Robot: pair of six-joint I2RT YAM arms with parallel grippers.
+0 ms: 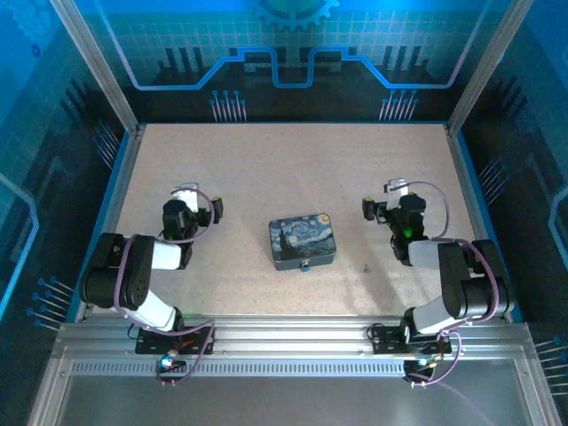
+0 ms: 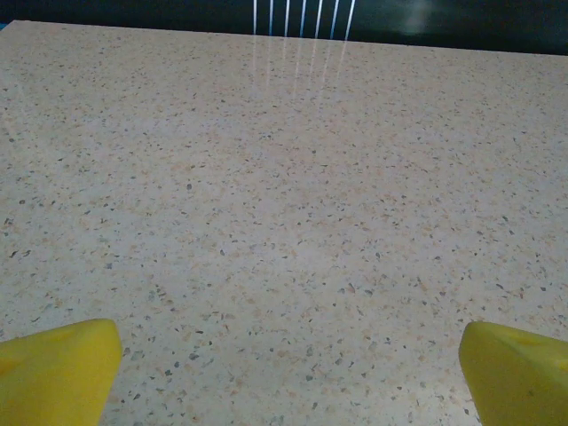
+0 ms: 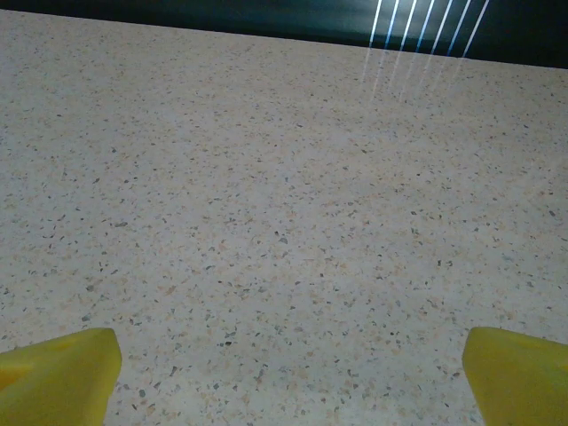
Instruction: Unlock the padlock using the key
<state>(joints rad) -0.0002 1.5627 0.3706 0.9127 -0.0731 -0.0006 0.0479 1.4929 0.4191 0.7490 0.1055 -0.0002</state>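
Over on the left, the left gripper [image 1: 197, 197] hangs above bare speckled table [image 1: 293, 169] with its jaws spread wide and nothing between them. In its wrist view the gripper [image 2: 288, 373] shows just the two yellow fingertips [image 2: 58, 368] poking in at the bottom corners, far apart, with plain tabletop in between.

In the middle of the table sits a blue tin [image 1: 303, 240] with a Starry Night print, lid up. The padlock [image 1: 305, 266] is a tiny bluish thing right against the tin's near edge. It's too small to tell how the shackle stands.

A bit right of that, the key [image 1: 365, 265] lies flat on the table as a little dark sliver, between the tin and the right arm and clear of both.

The right gripper [image 1: 383, 197] is the same story: wide open, holding nothing, well apart from the key. Its wrist view of the gripper [image 3: 288, 373] shows yellow fingertips [image 3: 58, 373] over bare table.
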